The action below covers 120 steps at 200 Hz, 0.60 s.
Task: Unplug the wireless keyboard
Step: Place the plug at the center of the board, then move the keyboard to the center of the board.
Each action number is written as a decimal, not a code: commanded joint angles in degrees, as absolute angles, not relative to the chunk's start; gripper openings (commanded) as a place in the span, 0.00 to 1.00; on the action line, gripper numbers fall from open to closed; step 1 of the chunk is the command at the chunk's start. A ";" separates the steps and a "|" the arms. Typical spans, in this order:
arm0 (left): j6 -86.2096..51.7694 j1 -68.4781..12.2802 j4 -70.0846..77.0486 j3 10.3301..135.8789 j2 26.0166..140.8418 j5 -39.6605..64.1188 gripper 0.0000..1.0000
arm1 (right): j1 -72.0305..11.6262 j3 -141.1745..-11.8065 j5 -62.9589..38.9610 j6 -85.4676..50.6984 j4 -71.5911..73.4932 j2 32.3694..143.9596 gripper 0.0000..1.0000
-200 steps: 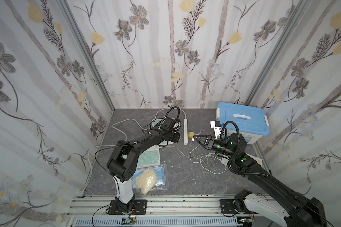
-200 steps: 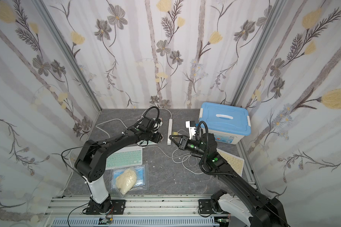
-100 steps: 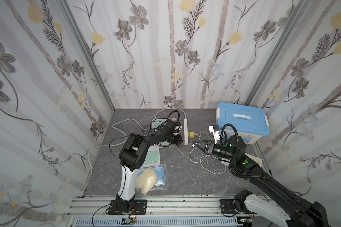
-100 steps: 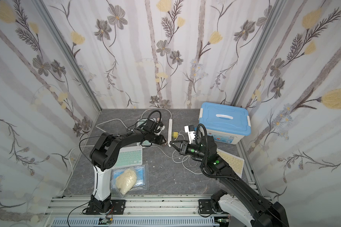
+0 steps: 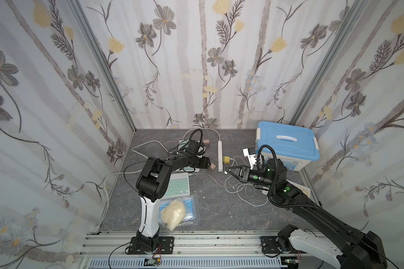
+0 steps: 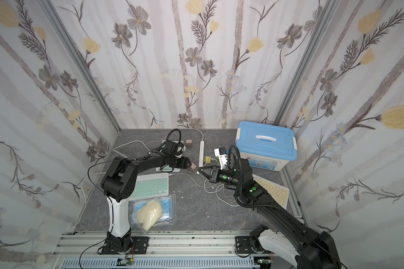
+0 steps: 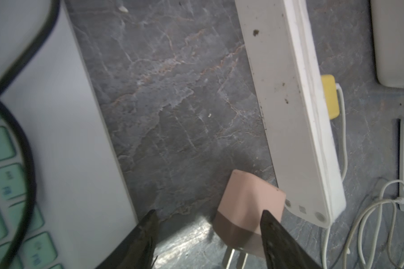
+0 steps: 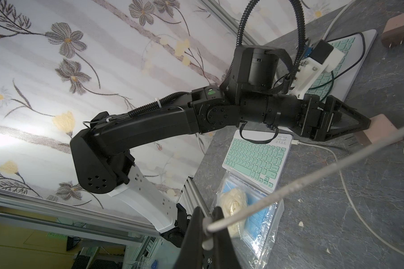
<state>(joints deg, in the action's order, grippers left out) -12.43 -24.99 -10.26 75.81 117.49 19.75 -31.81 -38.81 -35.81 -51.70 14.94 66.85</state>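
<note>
Both claws differ: my left gripper (image 7: 208, 213) gapes over the pink adapter (image 7: 250, 200), prongs bare beside the power strip (image 7: 289, 104); my right gripper (image 8: 207, 216) pinches a white cable (image 8: 312, 178). Green keyboard (image 5: 177, 186) lies at eight o'clock of the adapter; I'm letting the adapter go.

Here's a robot test booth, lab territory and no home at all. Just behind the aluminium rail (image 5: 208, 240) lies a grey marble-look bench (image 5: 219, 209), boxed in by flowered wallpaper panels (image 5: 196, 58) joined with bare metal posts (image 5: 104, 69). Two arm bases (image 5: 149, 242) sit bolted onto that rail, with a slotted cable duct (image 5: 117, 264) in front of it.
</note>
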 commanded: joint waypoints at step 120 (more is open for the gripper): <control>-11.83 -16.90 -18.49 82.75 121.99 13.46 0.77 | -33.54 -40.55 -35.42 -50.37 15.66 69.27 0.00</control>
